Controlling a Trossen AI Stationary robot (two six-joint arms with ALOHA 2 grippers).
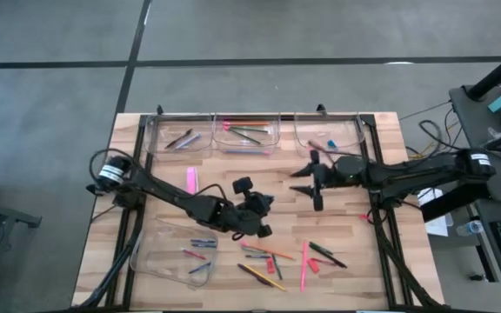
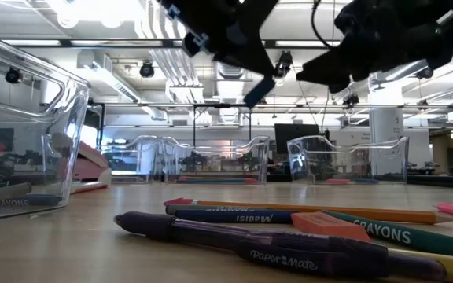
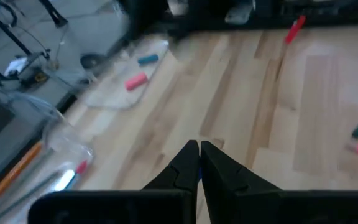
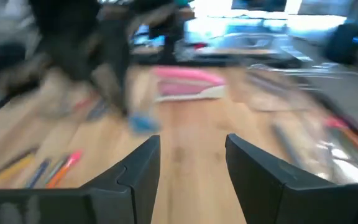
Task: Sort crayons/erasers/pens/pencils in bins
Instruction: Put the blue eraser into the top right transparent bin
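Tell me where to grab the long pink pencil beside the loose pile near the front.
Take the pink pencil at mid-shaft, straight down from above, with the open right pincer closing across its thin width. It lies flat on the table, lengthwise toward the bins, so only its long sides offer a grip.

The left arm reached from the table's nine o'clock edge toward the centre, its left gripper [image 1: 263,228] sitting just toward six o'clock of the middle, fingers [image 3: 188,163] pressed together. The right arm stretched in from three o'clock, and the right gripper [image 1: 307,181] hovered just toward one o'clock of centre, its fingers [image 4: 138,165] spread apart with nothing between them.
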